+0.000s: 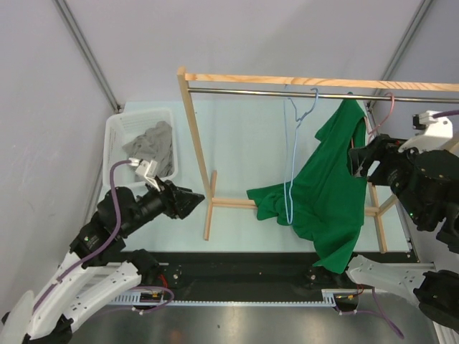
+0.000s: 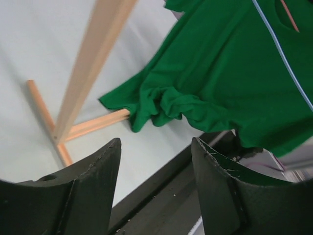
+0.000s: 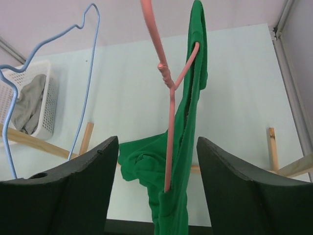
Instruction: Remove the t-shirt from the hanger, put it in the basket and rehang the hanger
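Left gripper near-left, by the rack's left post, pointing right. In its wrist view, left gripper has its jaws well apart with nothing between them. It is well apart from the shirt.

Right gripper at the right side, up against the shirt's right edge, below the rod. In its wrist view, right gripper has jaws wide. The pink hanger stem and shirt sit in the gap, touching neither finger. Cannot tell if they are inside the jaws or just beyond.

Green shirt is on the pink hanger by one shoulder at the rod's right end. It drapes down and left, with one part bunched low by the rack's base bar and the hem reaching the table's near edge.

Blue hanger hooks on the rod left of the pink one, and its wire crosses the shirt front. Cannot tell if it is threaded through the cloth.

Far left: white basket on the table, grey cloth inside.
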{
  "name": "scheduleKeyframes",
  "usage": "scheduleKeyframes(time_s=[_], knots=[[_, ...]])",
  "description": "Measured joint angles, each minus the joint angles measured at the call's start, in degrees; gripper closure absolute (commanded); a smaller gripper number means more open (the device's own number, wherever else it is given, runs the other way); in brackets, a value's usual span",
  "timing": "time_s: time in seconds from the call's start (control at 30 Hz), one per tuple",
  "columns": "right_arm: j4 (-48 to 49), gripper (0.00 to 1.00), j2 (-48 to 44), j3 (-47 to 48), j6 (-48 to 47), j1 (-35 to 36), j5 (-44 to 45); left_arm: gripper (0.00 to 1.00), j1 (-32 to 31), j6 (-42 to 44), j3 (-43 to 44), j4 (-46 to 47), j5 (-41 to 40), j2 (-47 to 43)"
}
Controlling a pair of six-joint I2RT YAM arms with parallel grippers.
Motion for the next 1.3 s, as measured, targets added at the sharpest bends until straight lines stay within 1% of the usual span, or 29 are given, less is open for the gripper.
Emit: scheduleKeyframes(time_s=[0.03, 0.07, 0.17, 0.2, 0.23, 0.27, 0.3, 0.37, 0.47, 0.57, 0.6, 0.67, 0.77, 0.8, 0.87, 0.97, 1.0, 1.07, 1.1, 1.23, 1.27, 1.3], knots=[[0.33, 0.44, 0.44, -0.37, -0.17, 0.00, -0.04, 0.39, -0.15, -0.31, -0.98, 1.38, 1.68, -0.04], [0.68, 0.47, 0.96, -0.83, -0.35, 0.00, -0.11, 0.39, -0.42, -0.92, -2.45, 3.17, 3.54, -0.09], [1.84, 0.50, 2.16, -1.88, -0.50, 0.00, -0.44, 0.40, -2.60, -2.08, -5.40, 5.70, 5.90, -0.46], [2.38, 0.52, 2.51, -2.32, -0.48, 0.00, -0.52, 0.41, -3.89, -2.25, -6.21, 6.49, 6.36, -0.72], [2.93, 0.57, 2.73, -2.73, -0.44, 0.00, -0.74, 0.41, -5.20, -2.62, -6.62, 7.02, 6.56, -0.96], [3.63, 0.58, 2.86, -3.26, -0.35, 0.00, -1.03, 0.41, -6.82, -2.80, -6.84, 7.58, 6.69, -1.31], [4.24, 0.64, 2.95, -3.74, -0.02, 0.00, -1.44, 0.42, -8.68, -3.08, -6.93, 8.44, 6.78, -1.75], [5.25, 0.65, 2.97, -4.35, 0.59, 0.00, -2.12, 0.42, -11.78, -3.13, -6.93, 10.45, 6.75, -2.40], [7.87, 0.64, 2.29, -5.99, 2.75, 0.00, -4.20, 0.42, -16.00, -3.15, -6.93, 13.27, 6.62, -2.60], [11.63, 0.64, -0.09, -10.10, 5.53, 0.00, -6.23, 0.42, -22.43, -3.04, -6.91, 16.83, 4.94, -1.22], [12.87, 0.64, -1.11, -11.67, 6.60, 0.00, -6.80, 0.41, -25.55, -2.86, -6.86, 17.94, 4.11, -0.22], [15.82, 0.64, -3.56, -14.88, 8.85, 0.00, -7.52, 0.40, -32.13, -2.05, -6.12, 19.71, 1.01, 2.97], [19.71, 0.64, -7.21, -19.41, 11.76, 0.00, -8.07, 0.38, -42.07, 0.20, -3.08, 20.85, -4.57, 10.10], [21.09, 0.62, -8.48, -20.79, 12.70, 0.00, -8.13, 0.36, -44.87, 1.01, -1.73, 21.46, -6.21, 12.81], [24.04, 0.61, -10.73, -23.45, 14.49, 0.00, -8.22, 0.33, -49.11, 2.73, 1.05, 23.28, -8.72, 18.25], [27.23, 0.61, -12.90, -26.10, 16.13, 0.00, -8.61, 0.30, -51.74, 4.52, 2.12, 25.27, -10.58, 22.29], [28.04, 0.63, -13.40, -26.75, 16.61, 0.00, -8.79, 0.29, -52.43, 5.07, 2.32, 25.77, -11.45, 23.08], [29.18, 0.68, -14.01, -27.52, 17.29, 0.00, -8.98, 0.28, -53.27, 5.75, 2.49, 26.69, -12.55, 23.89], [29.81, 0.74, -14.27, -27.91, 17.57, 0.00, -8.98, 0.28, -53.64, 6.19, 2.69, 27.04, -13.25, 24.13], [32.30, 0.82, -15.23, -29.75, 18.43, 0.00, -8.87, 0.28, -54.71, 7.58, 3.65, 27.93, -15.15, 24.39], [32.92, 0.89, -15.39, -30.12, 18.53, 0.00, -8.79, 0.28, -54.82, 7.80, 3.96, 28.04, -15.52, 24.39], [33.68, 0.90, -15.45, -30.51, 18.53, 0.00, -8.72, 0.28, -54.90, 8.04, 4.15, 28.28, -15.91, 24.39]])
